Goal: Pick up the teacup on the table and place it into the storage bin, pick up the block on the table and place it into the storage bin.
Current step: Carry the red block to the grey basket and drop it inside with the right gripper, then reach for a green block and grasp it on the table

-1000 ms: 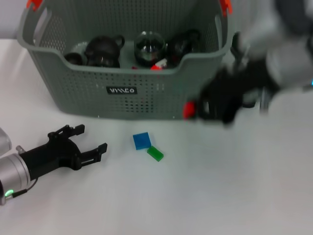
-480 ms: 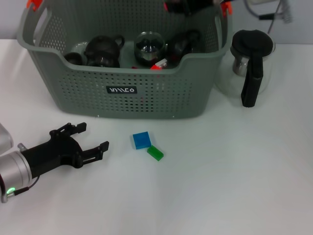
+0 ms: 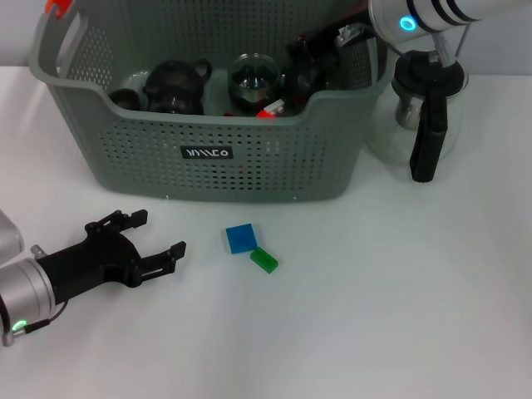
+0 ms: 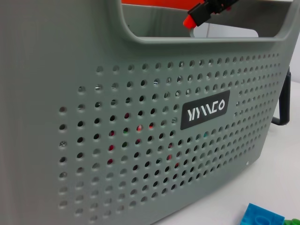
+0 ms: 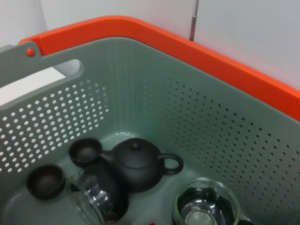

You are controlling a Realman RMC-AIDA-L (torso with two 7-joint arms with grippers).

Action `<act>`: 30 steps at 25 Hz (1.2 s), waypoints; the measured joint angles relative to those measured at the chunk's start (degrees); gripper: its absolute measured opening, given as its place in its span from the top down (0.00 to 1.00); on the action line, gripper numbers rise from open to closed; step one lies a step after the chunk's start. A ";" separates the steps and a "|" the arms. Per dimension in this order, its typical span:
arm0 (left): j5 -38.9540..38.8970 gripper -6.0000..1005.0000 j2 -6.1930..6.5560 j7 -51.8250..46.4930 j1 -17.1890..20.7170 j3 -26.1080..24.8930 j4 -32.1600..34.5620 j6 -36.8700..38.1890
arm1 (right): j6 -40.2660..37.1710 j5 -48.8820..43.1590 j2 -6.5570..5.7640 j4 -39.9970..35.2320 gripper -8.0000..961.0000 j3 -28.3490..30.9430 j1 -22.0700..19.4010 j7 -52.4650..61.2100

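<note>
At counter's far side: storage bin (image 3: 208,158), grey-green, perforated, holding dark teapot (image 5: 136,164), small dark teacups (image 5: 45,181), glass vessels. Blue block (image 3: 240,238) on counter just in front of bin, green block (image 3: 264,260) touching its corner. Right tool (image 3: 320,46) inside bin's right end, above contents; finger state cannot tell. Left tool (image 3: 158,241) low over counter, left of blocks, fingers spread, empty. Glass pitcher (image 3: 424,108) stands right of bin.
</note>
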 joint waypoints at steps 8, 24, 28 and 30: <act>0.13 0.11 -0.07 0.00 0.24 -0.02 -0.01 0.01 | -8.83 2.20 0.26 -14.60 0.63 0.37 -5.40 -0.41; 0.44 0.11 -0.07 0.00 -0.17 -0.51 0.00 -1.09 | -43.10 13.30 0.19 -35.07 0.08 -7.71 -24.25 -19.36; 0.44 0.11 -0.13 0.00 -0.33 -0.29 0.00 -1.15 | -35.56 11.03 0.40 -28.87 0.04 -17.35 -23.11 -24.78; 0.43 0.11 -0.14 -0.02 -0.34 -0.23 0.00 -1.15 | -29.22 9.66 0.45 -26.30 0.04 -22.83 -22.24 -24.95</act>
